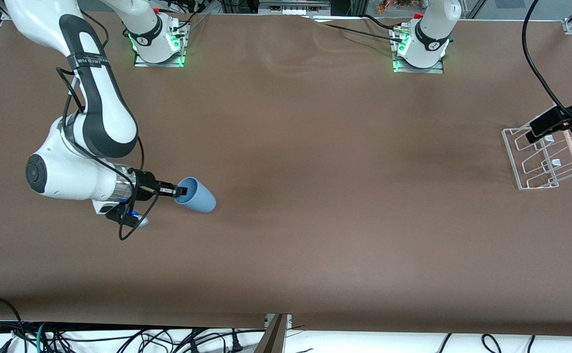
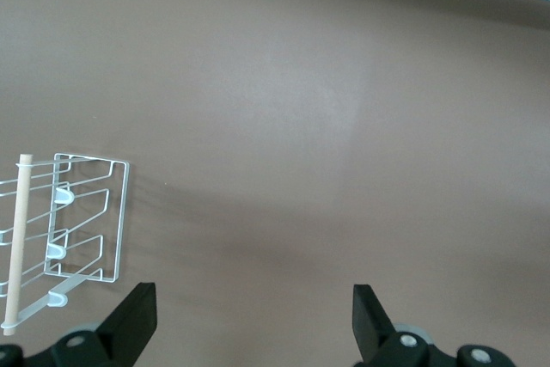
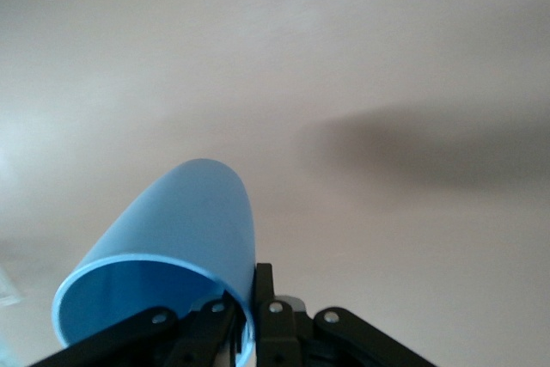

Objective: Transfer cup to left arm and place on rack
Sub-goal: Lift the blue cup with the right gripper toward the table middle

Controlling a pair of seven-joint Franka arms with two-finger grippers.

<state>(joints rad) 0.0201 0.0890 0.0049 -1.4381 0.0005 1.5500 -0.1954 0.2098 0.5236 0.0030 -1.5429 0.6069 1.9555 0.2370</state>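
Right gripper: lower left of the front frame, well above the table, fingers pinched shut on the cup's rim, one finger inside the mouth and one outside, as the right wrist view shows.
Cup: light blue, held in the air, tilted nearly on its side at the right arm's end of the table; its mouth faces the right gripper and its rounded base points toward the middle of the frame and slightly down. In the right wrist view the cup fills the lower left, the rim clamped between the black fingers.
Long axis: runs roughly along the table's length, from the right gripper toward the left arm's end.
Table: brown cloth, nothing lying between the cup and the rack.
Rack: white wire, a wooden dowel across it, at the right edge of the front frame, well apart from the cup.
Left gripper: right edge of the front frame, over the rack, fingers wide apart and holding nothing; this arm waits. Its wrist view shows both fingertips spread, the rack below.
Nearer arm: the right one, by far; judged from this, the cup, already lifted, must be carried toward the middle, base leading, before any handover.
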